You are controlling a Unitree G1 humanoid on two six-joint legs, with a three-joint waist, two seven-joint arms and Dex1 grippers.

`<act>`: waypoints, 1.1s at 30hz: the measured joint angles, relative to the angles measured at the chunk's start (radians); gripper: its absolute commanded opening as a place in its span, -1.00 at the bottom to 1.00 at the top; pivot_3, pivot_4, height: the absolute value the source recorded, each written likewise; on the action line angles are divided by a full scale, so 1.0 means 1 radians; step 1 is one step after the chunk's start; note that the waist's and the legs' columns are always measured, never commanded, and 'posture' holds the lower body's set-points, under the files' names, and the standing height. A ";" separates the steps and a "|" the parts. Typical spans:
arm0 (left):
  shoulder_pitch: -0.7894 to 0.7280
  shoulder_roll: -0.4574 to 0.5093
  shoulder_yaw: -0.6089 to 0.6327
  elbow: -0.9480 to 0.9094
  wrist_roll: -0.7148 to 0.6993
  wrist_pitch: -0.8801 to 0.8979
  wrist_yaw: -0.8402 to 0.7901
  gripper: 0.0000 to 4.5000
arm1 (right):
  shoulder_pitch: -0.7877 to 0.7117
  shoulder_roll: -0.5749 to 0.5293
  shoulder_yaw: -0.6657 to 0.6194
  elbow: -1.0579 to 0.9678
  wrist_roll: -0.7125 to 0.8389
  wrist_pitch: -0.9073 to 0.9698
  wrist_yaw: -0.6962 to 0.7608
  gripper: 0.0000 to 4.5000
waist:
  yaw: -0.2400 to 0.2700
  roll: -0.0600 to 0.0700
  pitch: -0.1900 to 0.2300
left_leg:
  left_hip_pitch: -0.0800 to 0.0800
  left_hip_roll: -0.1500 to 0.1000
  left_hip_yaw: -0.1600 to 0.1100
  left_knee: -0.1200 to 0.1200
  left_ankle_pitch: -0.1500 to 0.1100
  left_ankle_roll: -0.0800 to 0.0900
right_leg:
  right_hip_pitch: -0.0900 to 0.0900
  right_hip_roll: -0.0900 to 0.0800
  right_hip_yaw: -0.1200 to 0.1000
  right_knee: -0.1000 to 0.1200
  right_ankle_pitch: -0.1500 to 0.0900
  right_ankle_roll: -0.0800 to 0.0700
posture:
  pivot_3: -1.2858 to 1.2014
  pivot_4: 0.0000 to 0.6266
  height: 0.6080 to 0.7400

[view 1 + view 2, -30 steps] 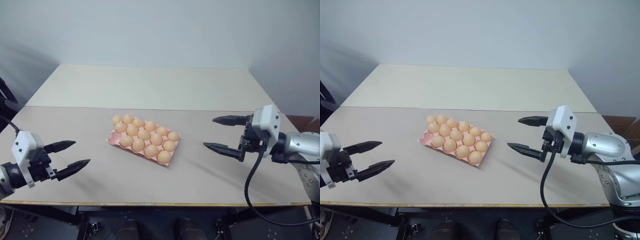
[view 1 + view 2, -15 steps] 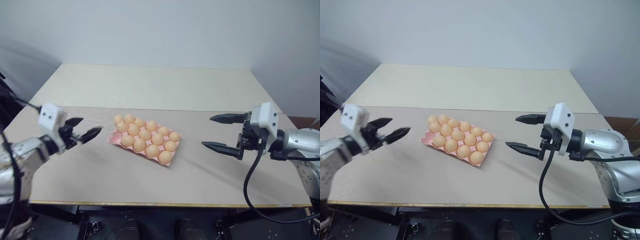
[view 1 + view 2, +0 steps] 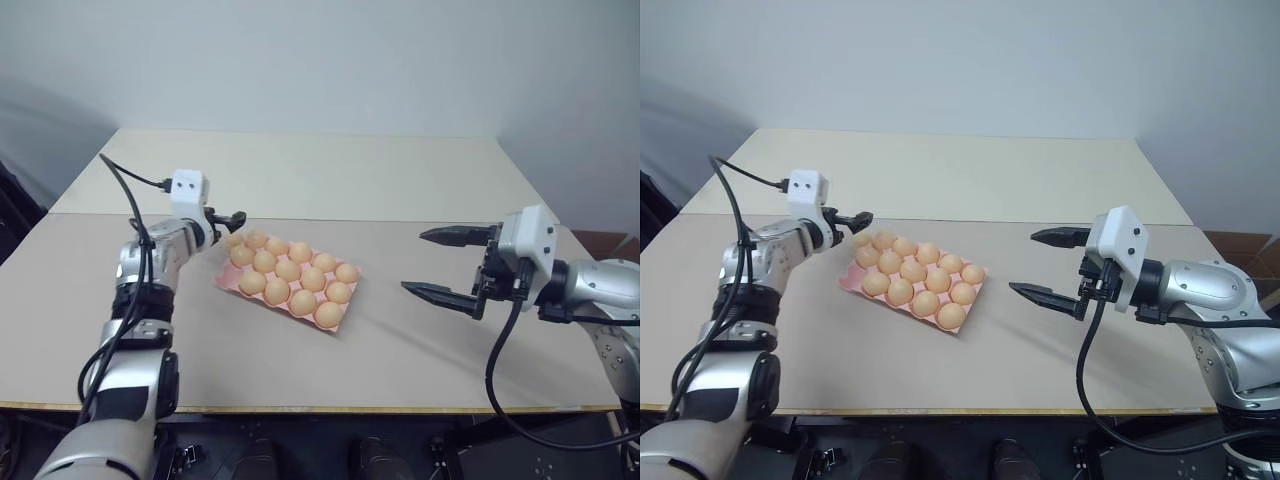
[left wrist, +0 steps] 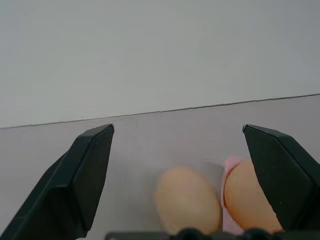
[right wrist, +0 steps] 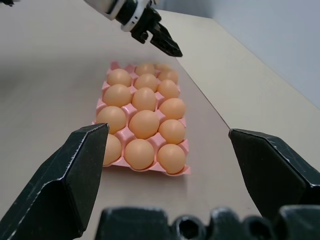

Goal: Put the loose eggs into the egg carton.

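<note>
Egg beside the carton's far corner, left arm lined up on it

Left end effector [image 3: 229, 224] hangs low over the surface [image 3: 420, 360] at the far left corner of the egg carton [image 5: 155, 170], its two black fingers spread wide. That spread makes sense for a pick: in the left wrist view a tan egg [image 4: 187, 199] sits between the fingers. It appears to lie on the bare surface just outside the pink rim, with a seated egg [image 4: 244, 196] right next to it across that rim. Whether the outer egg touches the rim cannot be told. It reads as the last loose one, since no other egg lies out on the surface.

The carton rests near the middle of the surface, turned at an angle, and its cups look full or almost full of matching eggs.

Right end effector [image 3: 415, 262] is held well clear on the carton's other side, fingers also wide apart and holding nothing, pointed toward the tray. Parked there it leaves the left arm room, and probably waits.

Closing on the egg will need care, because the tray edge and its neighbour crowd one finger.
</note>
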 measured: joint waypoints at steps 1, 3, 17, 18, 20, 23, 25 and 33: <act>-0.011 -0.015 0.004 0.014 0.002 0.002 0.022 1.00 | 0.002 -0.001 -0.001 -0.004 0.000 0.001 0.000 1.00 | -0.001 0.000 0.000 | 0.000 0.000 0.000 0.000 0.000 0.000 | 0.000 0.000 0.000 0.000 0.000 0.000 | 0.03 -0.52 1.00; -0.036 -0.040 0.019 0.047 0.008 0.003 0.076 1.00 | 0.010 -0.008 -0.007 -0.010 0.001 0.005 0.000 1.00 | -0.004 0.000 0.000 | 0.000 0.000 0.000 0.000 0.000 0.000 | 0.000 0.000 0.000 0.000 0.000 0.000 | 0.03 -0.52 1.00; -0.066 -0.115 0.077 0.067 0.024 0.095 0.296 1.00 | 0.015 -0.034 -0.041 -0.016 0.004 0.025 0.005 1.00 | -0.006 0.000 0.000 | 0.003 0.000 0.000 0.000 0.000 0.000 | 0.003 0.000 0.000 0.000 0.000 0.000 | 0.03 -0.52 1.00; -0.066 -0.116 0.081 0.063 0.024 0.105 0.307 1.00 | 0.015 -0.034 -0.040 -0.016 0.004 0.025 0.005 1.00 | -0.006 0.000 0.000 | 0.004 0.000 0.000 0.000 0.000 0.000 | 0.003 0.000 0.000 0.000 0.000 0.000 | 0.03 -0.52 1.00; -0.066 -0.122 0.095 0.053 0.024 0.121 0.338 1.00 | 0.015 -0.033 -0.040 -0.016 0.004 0.025 0.005 1.00 | -0.006 0.000 0.000 | 0.004 0.000 0.000 0.000 0.000 0.000 | 0.003 0.000 0.000 0.000 0.000 0.001 | 0.03 -0.52 1.00; -0.066 -0.134 0.118 0.045 0.022 0.136 0.380 1.00 | 0.015 -0.032 -0.040 -0.016 0.004 0.025 0.004 1.00 | -0.006 0.000 0.000 | 0.004 0.000 0.000 0.000 0.000 0.000 | 0.003 0.000 0.000 0.000 0.000 0.000 | 0.03 -0.52 1.00; -0.065 -0.141 0.131 0.037 0.022 0.139 0.405 1.00 | 0.015 -0.031 -0.040 -0.016 0.004 0.025 0.004 1.00 | -0.005 0.000 0.000 | 0.004 0.000 0.000 0.000 0.000 0.000 | 0.003 0.000 0.000 0.000 0.000 0.000 | 0.03 -0.52 1.00; -0.039 -0.156 0.132 -0.012 0.024 0.140 0.422 1.00 | 0.013 -0.031 -0.039 -0.019 0.007 0.026 0.004 1.00 | -0.005 0.000 0.000 | 0.004 -0.001 0.000 0.000 0.000 0.000 | 0.003 -0.001 0.000 0.000 0.000 0.001 | 0.03 -0.52 1.00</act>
